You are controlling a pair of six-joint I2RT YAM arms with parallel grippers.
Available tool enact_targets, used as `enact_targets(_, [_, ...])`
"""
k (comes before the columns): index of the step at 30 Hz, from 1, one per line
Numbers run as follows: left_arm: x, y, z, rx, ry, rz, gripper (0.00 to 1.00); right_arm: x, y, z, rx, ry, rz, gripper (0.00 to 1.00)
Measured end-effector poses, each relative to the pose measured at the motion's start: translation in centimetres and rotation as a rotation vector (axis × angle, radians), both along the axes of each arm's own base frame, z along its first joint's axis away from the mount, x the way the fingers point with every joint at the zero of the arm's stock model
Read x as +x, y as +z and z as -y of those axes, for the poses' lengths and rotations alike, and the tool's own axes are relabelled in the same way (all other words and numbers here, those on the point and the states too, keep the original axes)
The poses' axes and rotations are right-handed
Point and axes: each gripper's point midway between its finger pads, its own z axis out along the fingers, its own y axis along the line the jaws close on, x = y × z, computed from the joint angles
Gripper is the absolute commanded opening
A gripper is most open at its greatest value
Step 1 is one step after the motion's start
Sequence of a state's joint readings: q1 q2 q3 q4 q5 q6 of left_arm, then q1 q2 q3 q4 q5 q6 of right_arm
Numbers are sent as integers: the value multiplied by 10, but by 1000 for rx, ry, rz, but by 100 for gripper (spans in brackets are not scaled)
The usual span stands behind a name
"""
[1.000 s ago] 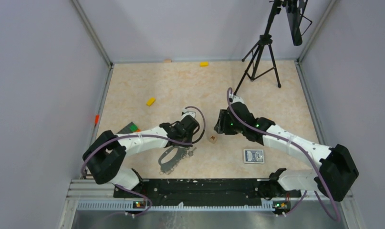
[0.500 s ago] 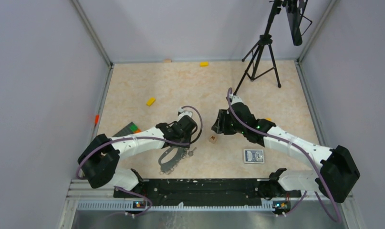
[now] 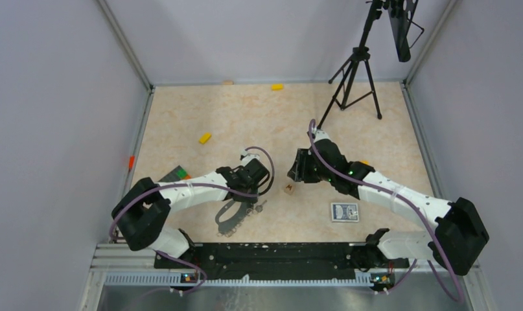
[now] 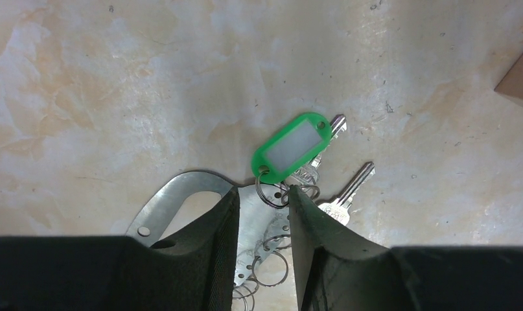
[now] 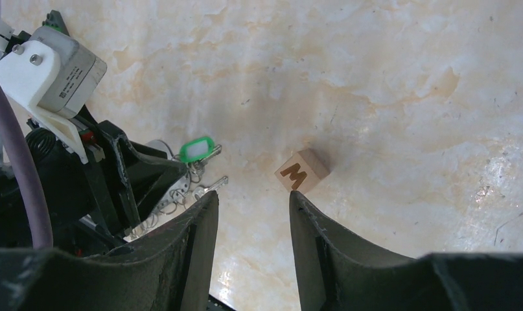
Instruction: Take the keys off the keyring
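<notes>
Much of the keyring (image 4: 171, 201) behind the left gripper (image 4: 263, 191) (1 key (image 4: 337, 122) mostly under the green tag (image 4: 291, 144))

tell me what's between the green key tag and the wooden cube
Only bare tabletop, shown in the right wrist view; the green key tag and the wooden cube lie apart.

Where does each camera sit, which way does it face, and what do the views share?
Top external: fixed above and behind, looking down on the table; left arm and right arm show whole.
Left wrist: on the left arm, looking down past the left gripper at the keyring, green tag and keys.
Right wrist: on the right arm, looking down past the right gripper at the wooden cube; the left arm shows too.
Shared: both wrist views show the green tag and keys.
</notes>
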State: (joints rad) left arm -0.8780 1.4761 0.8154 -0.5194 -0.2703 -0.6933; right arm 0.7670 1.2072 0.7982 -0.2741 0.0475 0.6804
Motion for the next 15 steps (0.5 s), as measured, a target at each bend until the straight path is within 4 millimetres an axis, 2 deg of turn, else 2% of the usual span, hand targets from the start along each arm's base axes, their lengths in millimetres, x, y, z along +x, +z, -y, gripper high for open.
enact_targets(15, [3,-4,5,-13,15,2,24,0,-1,1,-4,-3,-1,44])
